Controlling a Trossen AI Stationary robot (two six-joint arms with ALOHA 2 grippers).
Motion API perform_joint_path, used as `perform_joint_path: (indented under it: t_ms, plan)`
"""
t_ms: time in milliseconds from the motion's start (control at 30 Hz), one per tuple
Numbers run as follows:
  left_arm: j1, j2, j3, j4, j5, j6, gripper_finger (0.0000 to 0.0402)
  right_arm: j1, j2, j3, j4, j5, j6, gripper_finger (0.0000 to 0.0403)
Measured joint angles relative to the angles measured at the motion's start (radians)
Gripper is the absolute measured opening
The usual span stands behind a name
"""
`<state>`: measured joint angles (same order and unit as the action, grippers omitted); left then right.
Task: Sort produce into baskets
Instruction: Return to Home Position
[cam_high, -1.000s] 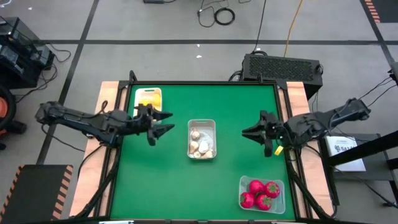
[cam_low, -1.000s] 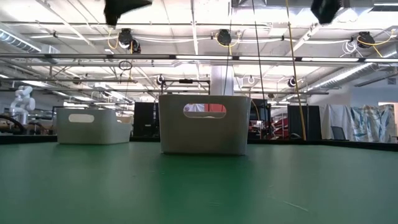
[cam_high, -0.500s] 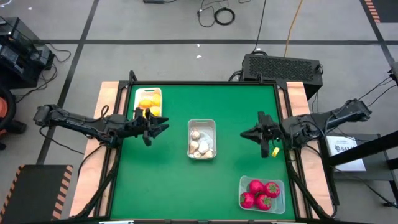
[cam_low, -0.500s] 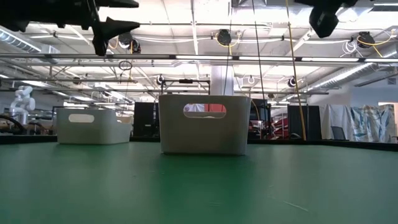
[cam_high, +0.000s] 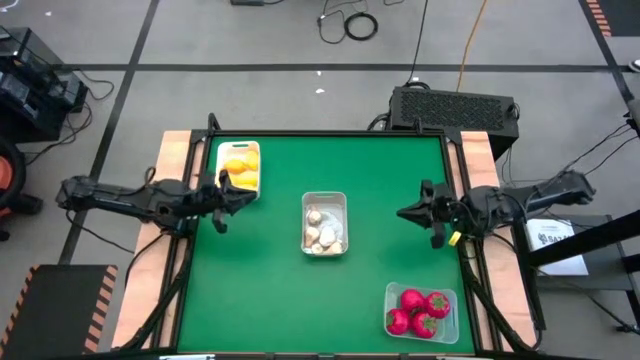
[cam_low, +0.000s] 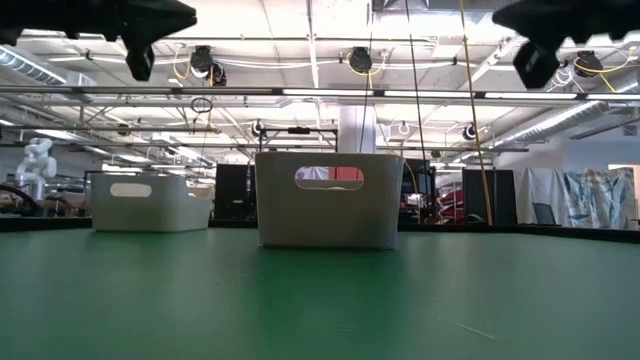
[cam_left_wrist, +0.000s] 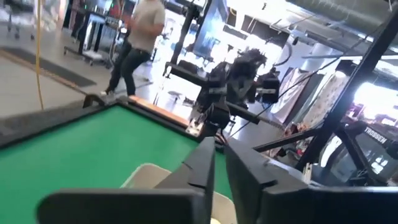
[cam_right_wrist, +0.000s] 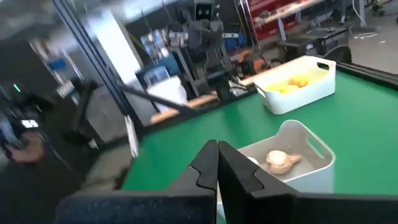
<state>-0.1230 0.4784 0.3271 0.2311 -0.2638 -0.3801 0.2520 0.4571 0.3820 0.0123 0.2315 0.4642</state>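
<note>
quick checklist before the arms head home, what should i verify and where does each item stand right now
1. Loose produce on the green table: none seen in the high view. Ok.
2. Lemons all in the white basket, upper left in the high view. Ok.
3. Garlic bulbs in the middle basket. Ok.
4. Round red produce in the clear basket, lower right in the high view. Ok.
5. Left hand shut, holding nothing, beside the white basket. Ok.
6. Right hand shut, holding nothing, near the table's right edge. Ok.
</note>
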Motion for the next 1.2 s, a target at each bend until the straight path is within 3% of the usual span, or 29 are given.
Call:
perform_joint_path:
  t_ms: [167,400,667,867,1200]
  plan:
    - [-0.001,-0.054,-0.028,-0.005,-0.037,0.052,0.0007,-0.003,-0.075,-0.19,0.233,-0.003,0.052,0.0]
    - [-0.001,-0.131,-0.138,-0.011,-0.033,-0.046,0.0009,-0.006,-0.122,-0.368,0.429,0.012,0.099,0.0]
    - [-0.001,-0.343,-0.145,-0.286,-0.032,-0.109,0.0004,-0.035,-0.14,-0.368,0.366,0.002,0.114,0.0]
    - [0.0,-0.475,-0.144,-0.342,-0.071,-0.051,0.0004,-0.097,-0.173,-0.367,0.329,0.003,0.084,0.0]
    - [-0.001,-0.478,-0.153,-0.437,-0.058,-0.084,0.0003,-0.188,-0.189,-0.367,0.219,-0.053,0.087,0.0]
